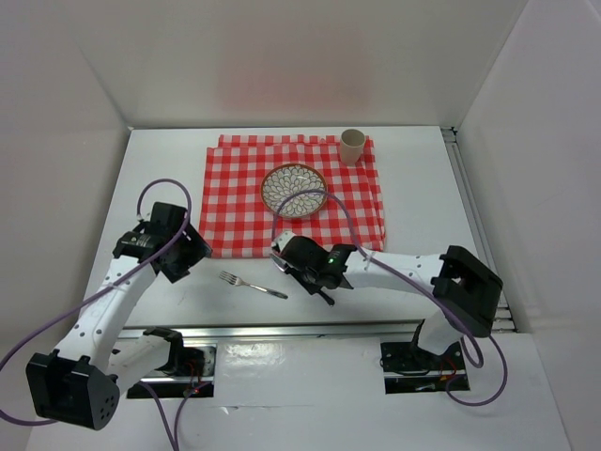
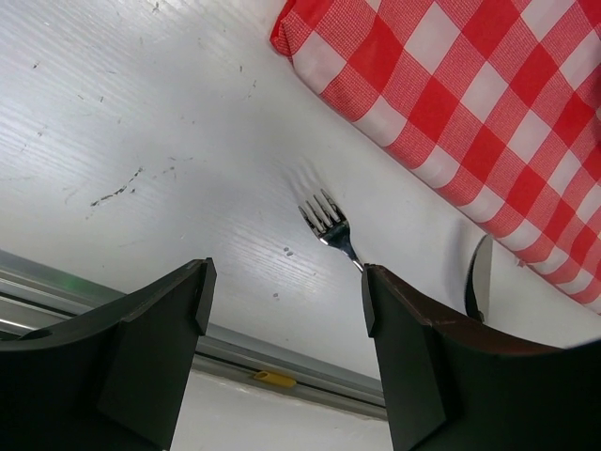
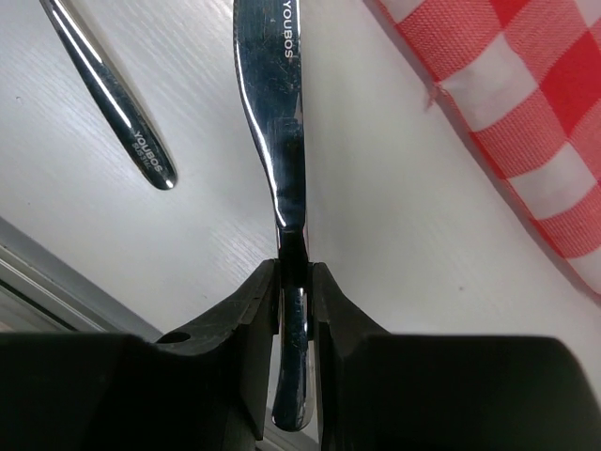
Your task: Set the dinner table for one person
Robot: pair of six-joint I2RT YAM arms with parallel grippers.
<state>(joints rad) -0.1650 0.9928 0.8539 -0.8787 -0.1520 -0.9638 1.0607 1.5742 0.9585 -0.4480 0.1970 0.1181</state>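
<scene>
Right claw (image 3: 293,274) is pinched tight on a knife (image 3: 272,132) near its middle. The rest of it sticks out over the bare white dinner table (image 1: 160,169), just off the near edge of the checked cloth (image 1: 244,202). A fork (image 2: 327,224) lies flat on the table nearby. Left claw (image 2: 286,282) hangs to the left of the fork with its jaws wide apart, holding nothing. Can't really tell if the knife's far end touches the table.

The left arm (image 1: 101,303) and the right arm (image 1: 396,268) are white tubes with chunky black joint housings. A purple cable (image 1: 167,181) loops off each. The jaws are blocky matte black. A green light (image 1: 331,255) glows near the right wrist.
</scene>
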